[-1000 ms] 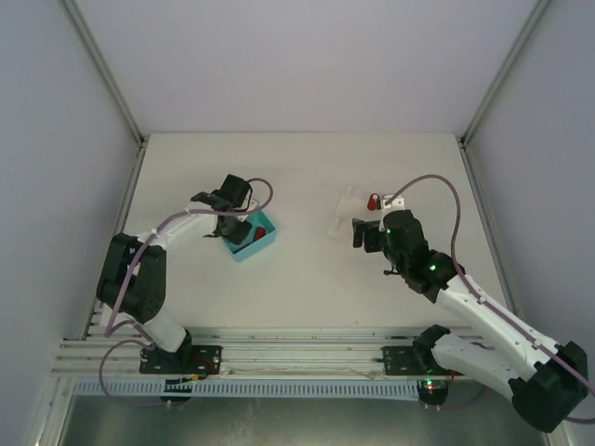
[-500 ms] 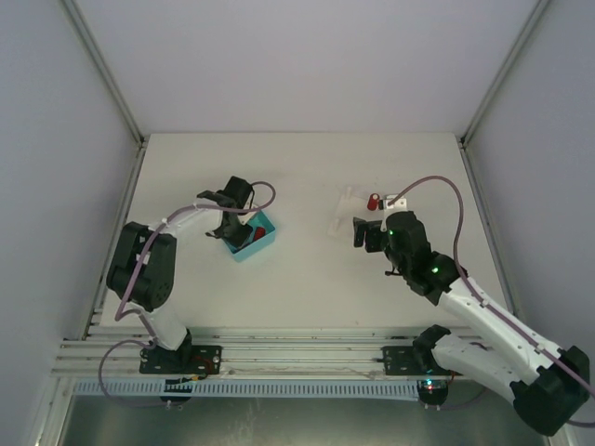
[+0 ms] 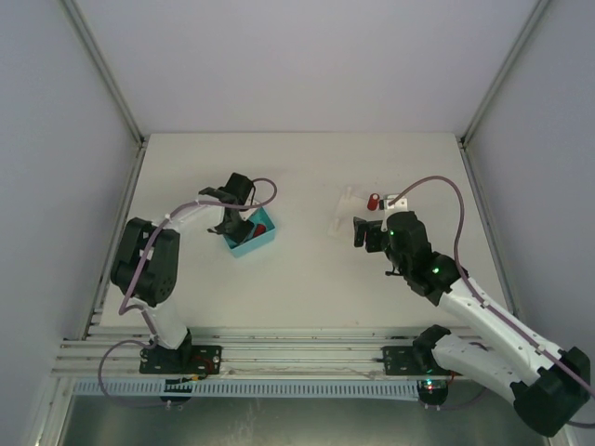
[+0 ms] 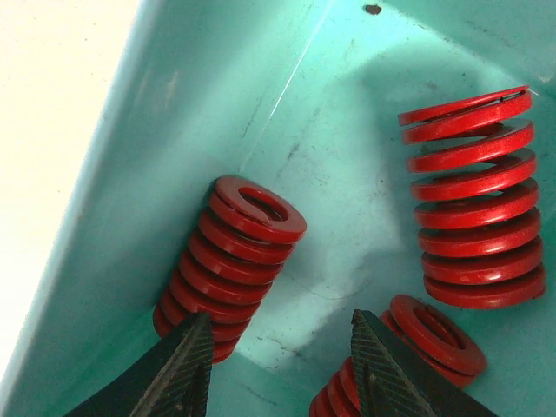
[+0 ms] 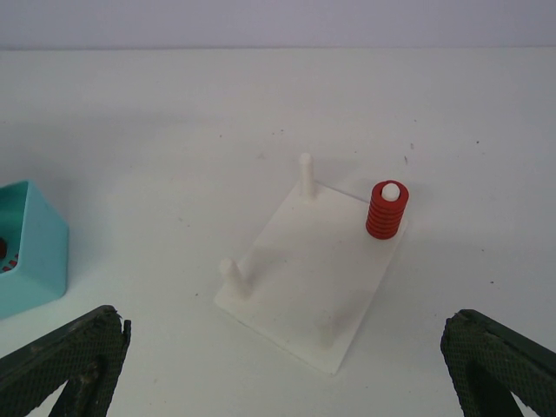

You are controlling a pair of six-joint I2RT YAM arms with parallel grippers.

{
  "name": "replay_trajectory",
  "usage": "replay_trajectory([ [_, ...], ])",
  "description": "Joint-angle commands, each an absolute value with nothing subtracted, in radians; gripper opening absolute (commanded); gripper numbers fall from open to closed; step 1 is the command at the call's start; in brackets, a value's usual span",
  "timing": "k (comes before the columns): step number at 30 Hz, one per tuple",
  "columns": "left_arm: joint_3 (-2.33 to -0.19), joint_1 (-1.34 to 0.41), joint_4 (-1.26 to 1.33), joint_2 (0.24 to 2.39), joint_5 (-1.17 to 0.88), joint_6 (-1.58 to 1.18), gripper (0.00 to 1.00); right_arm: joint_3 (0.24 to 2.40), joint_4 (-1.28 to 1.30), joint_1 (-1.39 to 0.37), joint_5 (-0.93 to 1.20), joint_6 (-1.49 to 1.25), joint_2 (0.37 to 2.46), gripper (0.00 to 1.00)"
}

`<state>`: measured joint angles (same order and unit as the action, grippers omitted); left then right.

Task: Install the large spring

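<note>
Three red springs lie in a teal bin (image 4: 174, 130). The widest one (image 4: 473, 200) is at the right, a narrower one (image 4: 230, 274) leans at the left wall, and another (image 4: 417, 356) lies at the bottom right. My left gripper (image 4: 282, 352) reaches down into the bin (image 3: 256, 242), open, with bare bin floor between its fingers. A white peg plate (image 5: 313, 278) carries one small red spring (image 5: 387, 210) on its far right peg. My right gripper (image 5: 282, 369) hovers in front of the plate, open wide and holding nothing.
In the top view the bin sits left of centre and the peg plate (image 3: 346, 212) right of centre, with bare table between them. Three pegs on the plate stand bare, such as the far one (image 5: 305, 174). Walls enclose the table on three sides.
The left arm has folded in and its gripper has gone a little further into the bin, with the jaws spreading wider. The right arm has not moved.
</note>
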<state>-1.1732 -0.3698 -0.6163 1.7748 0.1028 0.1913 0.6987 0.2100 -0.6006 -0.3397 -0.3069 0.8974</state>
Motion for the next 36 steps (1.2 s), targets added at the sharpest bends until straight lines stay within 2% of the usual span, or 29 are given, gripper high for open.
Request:
replay_trajectory([
  [1, -1.148, -0.356, -0.617, 1.855, 0.049, 0.216, 0.48, 0.687, 0.194, -0.602, -0.353, -0.313, 0.883, 0.99],
  [8, -1.158, -0.349, -0.623, 1.899, 0.037, 0.221, 0.47, 0.686, 0.198, -0.602, -0.359, -0.311, 0.87, 0.99],
  [12, -1.158, -0.348, -0.621, 1.884, 0.028, 0.229, 0.43, 0.685, 0.199, -0.603, -0.36, -0.311, 0.859, 0.99],
  [19, -1.165, -0.348, -0.618, 1.801, 0.036, 0.236, 0.31, 0.684, 0.202, -0.602, -0.361, -0.311, 0.848, 0.99],
  [26, -1.165, -0.349, -0.572, 1.698, 0.05, 0.238, 0.14, 0.681, 0.201, -0.602, -0.363, -0.311, 0.845, 0.99],
  [33, -1.149, -0.348, -0.538, 1.638, 0.044, 0.231, 0.11, 0.681, 0.199, -0.603, -0.363, -0.311, 0.852, 0.99],
  [36, -1.142, -0.348, -0.545, 1.64, 0.053, 0.226, 0.17, 0.682, 0.201, -0.603, -0.363, -0.311, 0.851, 0.99],
])
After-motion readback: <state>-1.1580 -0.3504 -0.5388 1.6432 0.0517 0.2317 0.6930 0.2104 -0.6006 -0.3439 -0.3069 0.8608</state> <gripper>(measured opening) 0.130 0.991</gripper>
